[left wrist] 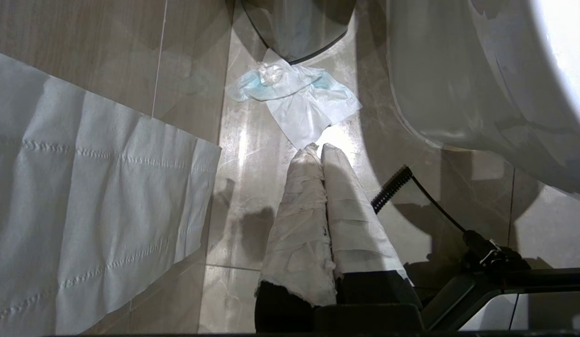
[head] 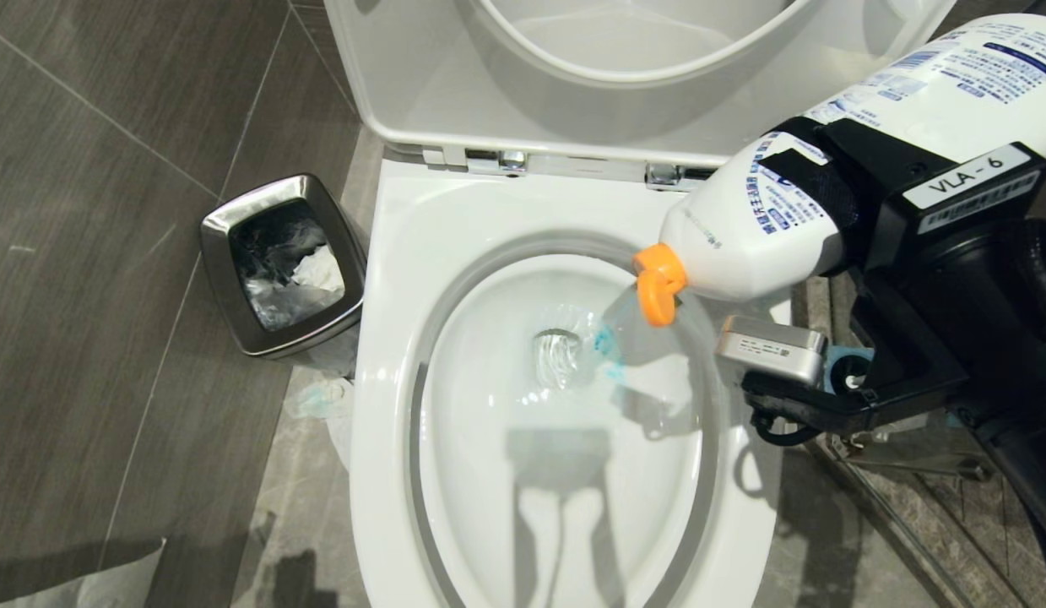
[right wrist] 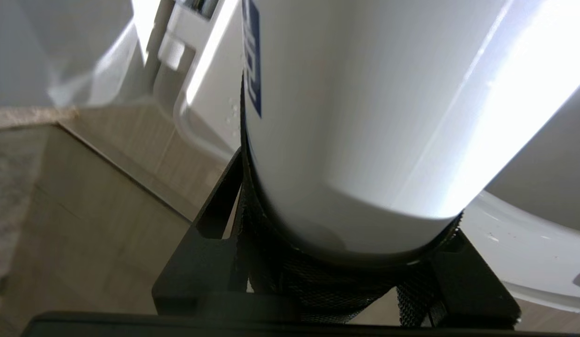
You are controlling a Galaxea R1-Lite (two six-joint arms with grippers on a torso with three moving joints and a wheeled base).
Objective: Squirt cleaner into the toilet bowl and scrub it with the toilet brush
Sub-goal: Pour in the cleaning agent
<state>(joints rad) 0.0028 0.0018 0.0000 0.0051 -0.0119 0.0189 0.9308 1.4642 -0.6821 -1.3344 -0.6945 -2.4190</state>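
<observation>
One bottle [head: 826, 152] of cleaner, white with blue print and an orange flip cap [head: 659, 283] hanging open, is tilted spout-down over the right rim of the bowl [head: 565, 439], and the right gripper [head: 835, 181] is clamped around its middle, black mesh-padded fingers [right wrist: 346, 281] pressed against the white body. One small patch of turquoise cleaner [head: 607, 346] tints the water just right of the drain, below the cap. The bowl is a single glossy white oval, its seat and lid [head: 573, 76] both raised behind it against the tank. One square steel bin [head: 279, 263] lined with a crumpled bag stands on the light grey floor just left of the bowl. In front of the bin lies one wad of tissue [left wrist: 294, 98] stained pale blue, and one larger white sheet hangs above the floor farther left of the bowl. The left gripper [left wrist: 320, 149] hangs low beside the bowl's left flank, its two tape-wrapped fingers [left wrist: 299, 220] pressed together with nothing between them, pointing at the stained tissue. Right of the bowl, under the right arm, a blue-topped holder shows only as a sliver, too hidden to describe.
</observation>
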